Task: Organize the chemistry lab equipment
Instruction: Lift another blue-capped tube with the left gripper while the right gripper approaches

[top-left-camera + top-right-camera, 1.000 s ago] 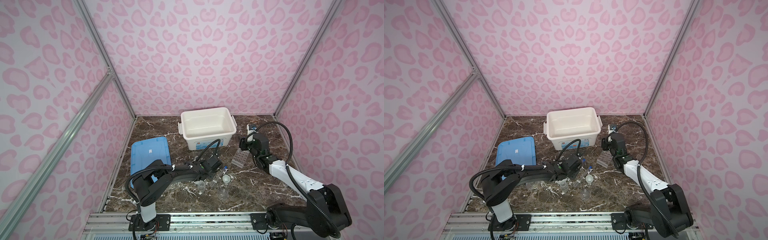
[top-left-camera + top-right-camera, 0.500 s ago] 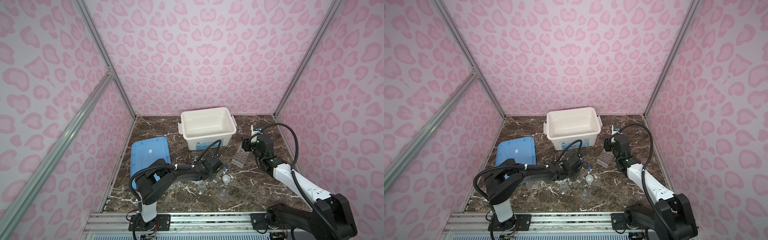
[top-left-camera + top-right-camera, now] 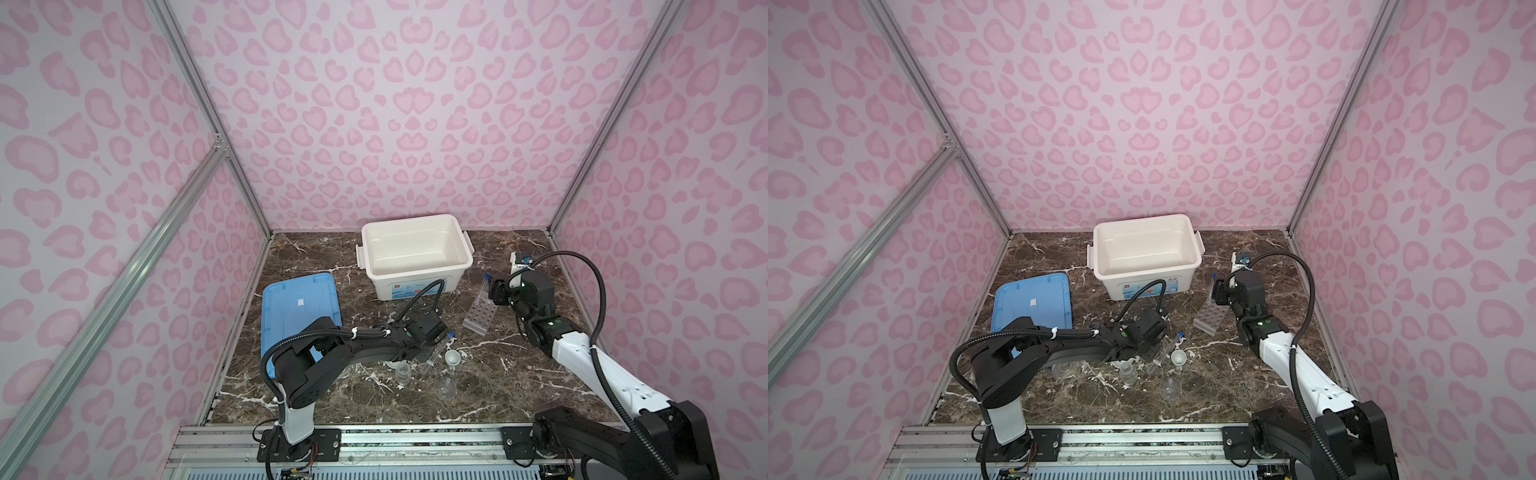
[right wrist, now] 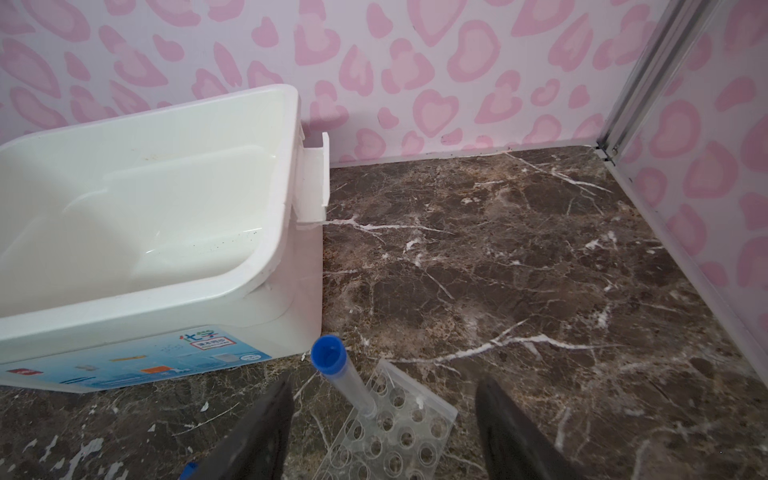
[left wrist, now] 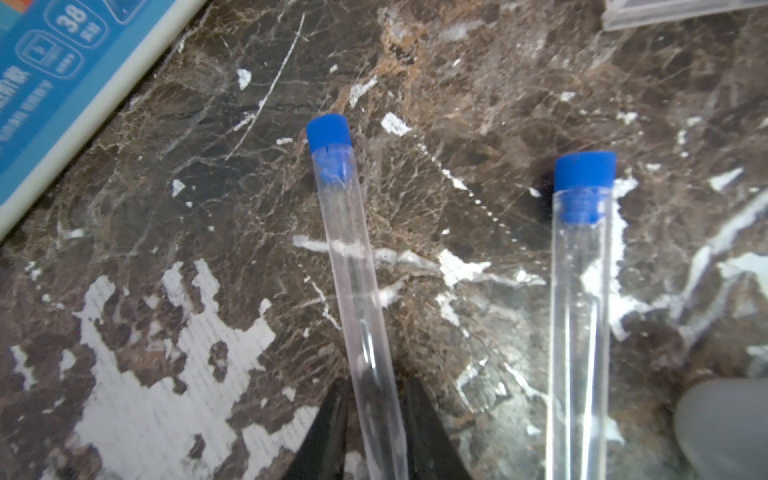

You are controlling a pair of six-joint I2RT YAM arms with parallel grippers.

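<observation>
While my left fingers (image 5: 330, 436) pinch a blue-capped test tube (image 5: 353, 270) on the surface (image 5: 457, 104), my right fingers (image 4: 257, 428) are apart.

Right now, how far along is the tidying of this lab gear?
Barely started. Done: one test tube stands in the rack. In hand: the left gripper grips a second tube on the table. Left: a third tube, small beakers, a white bowl.

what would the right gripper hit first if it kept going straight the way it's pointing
Probably the blue-capped test tube standing in the clear rack, just ahead of the right gripper between its open jaws, though depth is unclear.
</observation>
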